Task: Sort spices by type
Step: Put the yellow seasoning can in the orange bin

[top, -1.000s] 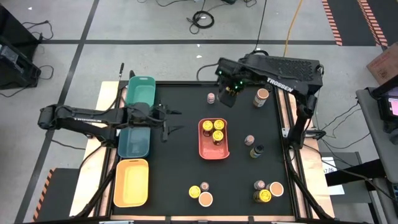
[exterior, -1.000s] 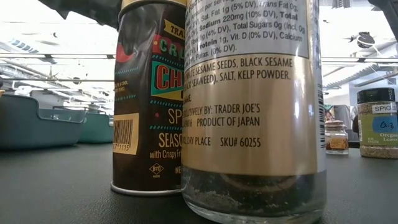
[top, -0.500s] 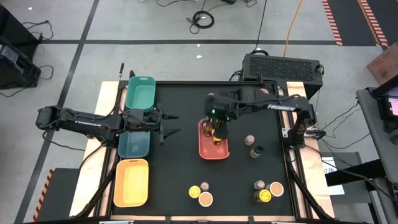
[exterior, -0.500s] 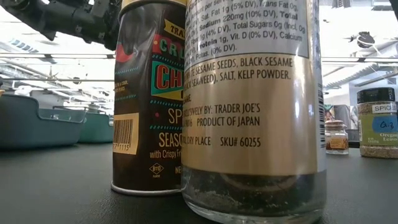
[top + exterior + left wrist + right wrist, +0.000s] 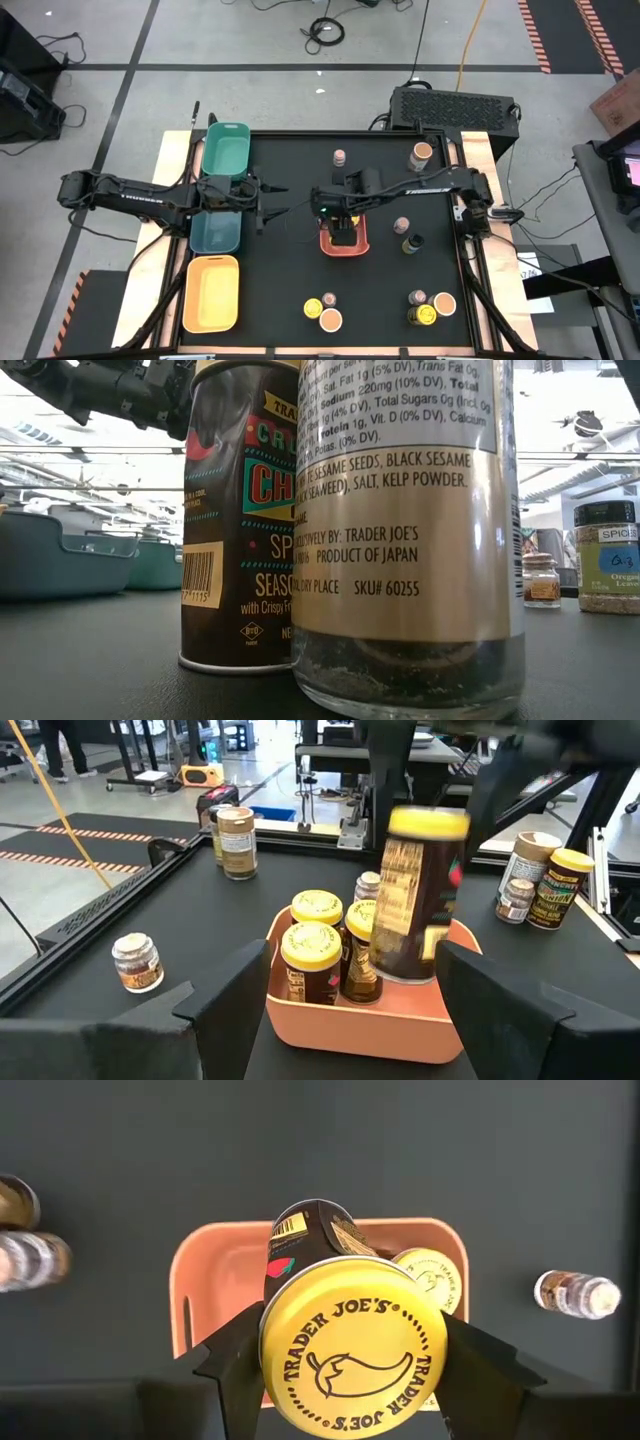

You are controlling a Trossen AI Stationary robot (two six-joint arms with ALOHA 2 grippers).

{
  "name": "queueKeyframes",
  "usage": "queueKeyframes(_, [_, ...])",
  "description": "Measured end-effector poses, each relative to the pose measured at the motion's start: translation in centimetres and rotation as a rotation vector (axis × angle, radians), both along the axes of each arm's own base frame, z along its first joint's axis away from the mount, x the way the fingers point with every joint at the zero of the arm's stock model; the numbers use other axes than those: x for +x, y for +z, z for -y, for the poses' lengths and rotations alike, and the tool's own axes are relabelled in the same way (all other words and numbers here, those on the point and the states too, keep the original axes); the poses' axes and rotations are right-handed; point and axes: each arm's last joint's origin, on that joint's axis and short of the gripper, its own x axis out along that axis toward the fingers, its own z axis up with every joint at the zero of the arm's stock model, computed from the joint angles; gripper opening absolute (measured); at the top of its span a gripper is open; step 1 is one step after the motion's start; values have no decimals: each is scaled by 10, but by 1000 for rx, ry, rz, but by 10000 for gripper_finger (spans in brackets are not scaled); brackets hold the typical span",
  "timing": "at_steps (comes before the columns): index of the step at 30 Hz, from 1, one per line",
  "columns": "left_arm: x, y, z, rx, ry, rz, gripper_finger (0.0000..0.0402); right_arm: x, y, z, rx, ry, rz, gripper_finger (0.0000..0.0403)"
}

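Fingers of our right gripper [image 5: 352, 1355] clamp a yellow-lidded jar [image 5: 352, 1342] directly above the coral tray [image 5: 343, 240], where other yellow-lidded jars [image 5: 313, 960] stand. Left of that tray, our left gripper [image 5: 272, 199] hangs with fingers wide, over the worktop [image 5: 280, 290].

The right gripper [image 5: 345, 222] hangs over the middle tray [image 5: 327, 243] at the table's centre, clamping a jar [image 5: 352, 1342] above the three jars [image 5: 316, 958] standing in it. The left gripper [image 5: 268, 201] sits just left of that tray, beside a column of three trays [image 5: 222, 150] along the table's left edge. Other jars [image 5: 324, 310] stand along the near edge and at the far right [image 5: 421, 154].
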Motion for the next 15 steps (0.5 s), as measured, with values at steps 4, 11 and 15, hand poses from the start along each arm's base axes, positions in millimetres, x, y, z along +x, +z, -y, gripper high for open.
queueKeyframes(4, [0, -2, 0, -1, 0, -17, 286, 3, -8, 0, -5, 10, -42, 223])
queueKeyframes(11, [0, -1, 0, 3, -1, -15, 286, 5, -11, 0, -6, 15, -41, 224])
queueKeyframes(15, [0, -1, 0, 5, -1, -15, 286, 6, -12, 0, -6, 16, -39, 224])
